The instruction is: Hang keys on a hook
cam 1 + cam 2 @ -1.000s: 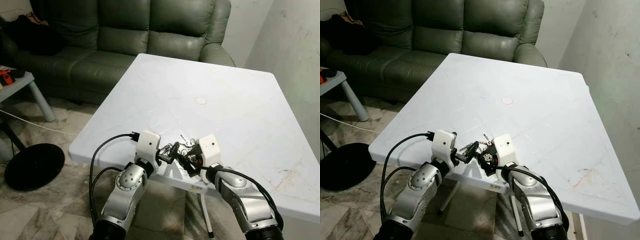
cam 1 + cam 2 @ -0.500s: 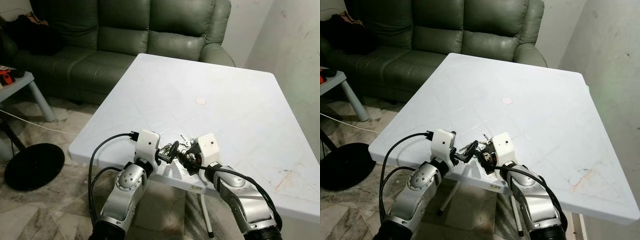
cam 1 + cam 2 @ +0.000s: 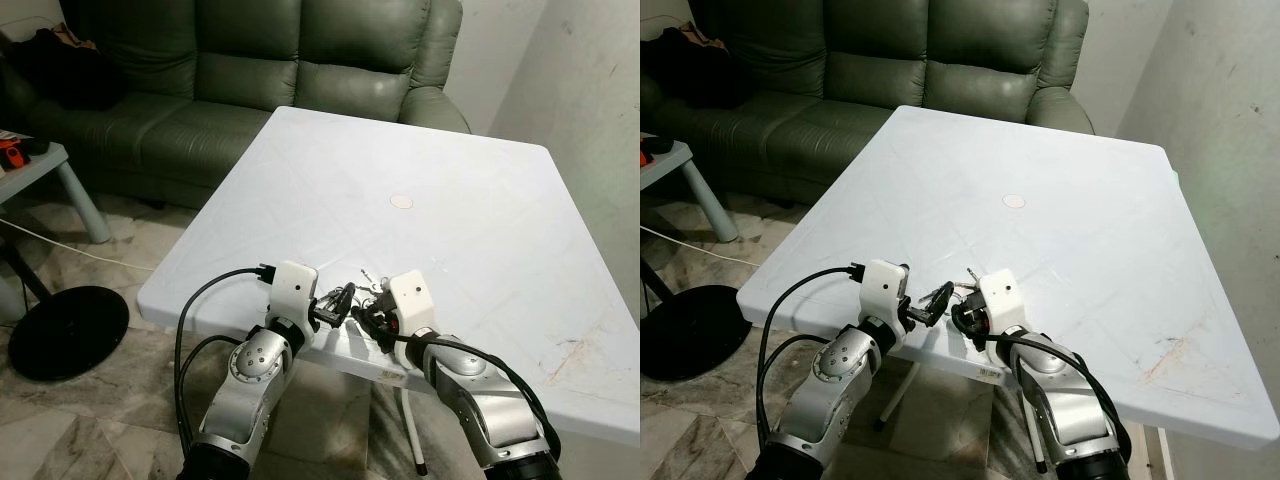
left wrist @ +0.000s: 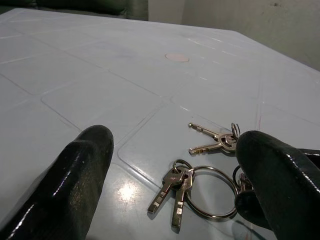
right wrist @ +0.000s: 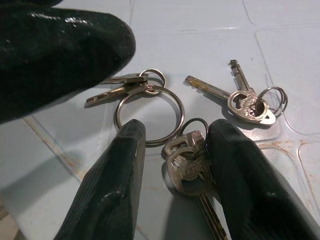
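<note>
A bunch of silver keys [image 4: 172, 187] on a large ring lies near the front edge of the white table [image 3: 450, 180]. A second pair of keys [image 5: 245, 102] hangs off a small ring beside it. My left gripper [image 3: 338, 303] is open just above the table, its black fingers [image 4: 82, 170] spread wide to either side of the bunch. Facing it, my right gripper [image 3: 368, 318] is open and low over the keys. Its fingers [image 5: 120, 175] stand on both sides of one key [image 5: 187, 172], with the big ring just ahead of them.
A small round white mark [image 3: 401, 201] sits mid-table. A green sofa [image 3: 250, 70] stands behind the table and a wall runs along the right. To the left are a low side table [image 3: 40, 165] and a black round base [image 3: 65, 330] on the floor.
My right gripper has edged a little to the left, closer onto the keys. The left gripper has hardly moved. The keys lie as before.
</note>
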{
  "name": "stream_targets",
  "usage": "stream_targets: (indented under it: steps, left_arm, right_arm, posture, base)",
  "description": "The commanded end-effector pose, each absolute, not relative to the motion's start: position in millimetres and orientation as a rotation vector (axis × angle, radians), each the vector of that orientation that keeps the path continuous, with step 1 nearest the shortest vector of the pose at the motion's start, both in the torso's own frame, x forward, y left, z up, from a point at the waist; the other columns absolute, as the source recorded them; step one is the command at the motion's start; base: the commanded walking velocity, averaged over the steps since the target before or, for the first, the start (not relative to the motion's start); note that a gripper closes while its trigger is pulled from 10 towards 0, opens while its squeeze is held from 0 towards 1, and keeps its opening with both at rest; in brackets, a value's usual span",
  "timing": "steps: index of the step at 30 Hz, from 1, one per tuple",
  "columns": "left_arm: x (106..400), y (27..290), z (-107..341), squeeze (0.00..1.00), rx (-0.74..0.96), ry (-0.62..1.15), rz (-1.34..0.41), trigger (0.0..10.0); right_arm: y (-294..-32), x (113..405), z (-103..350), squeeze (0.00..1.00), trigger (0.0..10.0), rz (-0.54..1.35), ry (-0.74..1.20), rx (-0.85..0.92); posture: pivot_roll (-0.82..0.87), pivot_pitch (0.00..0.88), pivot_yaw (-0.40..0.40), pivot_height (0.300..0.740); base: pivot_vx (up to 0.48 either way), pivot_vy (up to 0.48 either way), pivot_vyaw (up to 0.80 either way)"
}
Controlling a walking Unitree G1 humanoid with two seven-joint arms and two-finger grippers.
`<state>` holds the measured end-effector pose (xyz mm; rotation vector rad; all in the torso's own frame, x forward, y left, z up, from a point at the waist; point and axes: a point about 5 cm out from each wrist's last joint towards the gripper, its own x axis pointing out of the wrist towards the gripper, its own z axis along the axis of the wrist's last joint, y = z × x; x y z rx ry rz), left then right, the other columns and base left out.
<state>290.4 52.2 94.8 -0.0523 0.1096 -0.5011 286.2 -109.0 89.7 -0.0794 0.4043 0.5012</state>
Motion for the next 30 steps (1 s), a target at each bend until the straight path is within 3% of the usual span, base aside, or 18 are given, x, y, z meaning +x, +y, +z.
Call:
stream_targets:
  steps: [1, 9, 11, 12, 13, 30]
  left_arm:
    - [285.9, 41.2, 98.9, 0.00, -0.077, 0.097, -0.518, 10.0]
    - [286.0, 41.1, 100.0, 0.00, -0.078, 0.095, -0.518, 10.0]
    - [286.1, 41.1, 100.0, 0.00, -0.077, 0.095, -0.517, 10.0]
    - [286.3, 41.3, 100.1, 0.00, -0.077, 0.095, -0.516, 10.0]
    - [286.5, 42.0, 100.2, 0.00, -0.076, 0.094, -0.514, 10.0]
    - [285.9, 42.5, 100.1, 0.00, -0.077, 0.096, -0.510, 10.0]
  right_arm:
    - [-108.1, 288.5, 91.9, 0.00, 10.0, 0.491, 0.401, -0.088]
    - [-103.9, 289.2, 95.3, 0.00, 10.0, 0.489, 0.383, -0.080]
    - [-104.1, 289.3, 95.1, 0.00, 9.5, 0.486, 0.383, -0.090]
    - [-103.8, 288.9, 95.5, 0.00, 2.2, 0.489, 0.375, -0.092]
    - [-103.7, 288.5, 96.1, 0.00, 0.0, 0.491, 0.363, -0.091]
    - [-107.8, 288.3, 95.1, 0.00, 0.0, 0.479, 0.351, -0.114]
  posture:
    - [-0.06, 0.006, -0.083, 0.740]
    - [-0.06, 0.005, -0.084, 0.740]
    - [-0.06, 0.006, -0.084, 0.740]
    - [-0.05, 0.006, -0.085, 0.740]
    - [-0.05, 0.006, -0.085, 0.740]
    - [-0.05, 0.007, -0.087, 0.740]
  base:
    - [0.000, 0.000, 0.00]
    - [0.000, 0.000, 0.00]
    - [0.000, 0.000, 0.00]
    - [0.000, 0.000, 0.00]
    - [0.000, 0.000, 0.00]
    - [0.000, 0.000, 0.00]
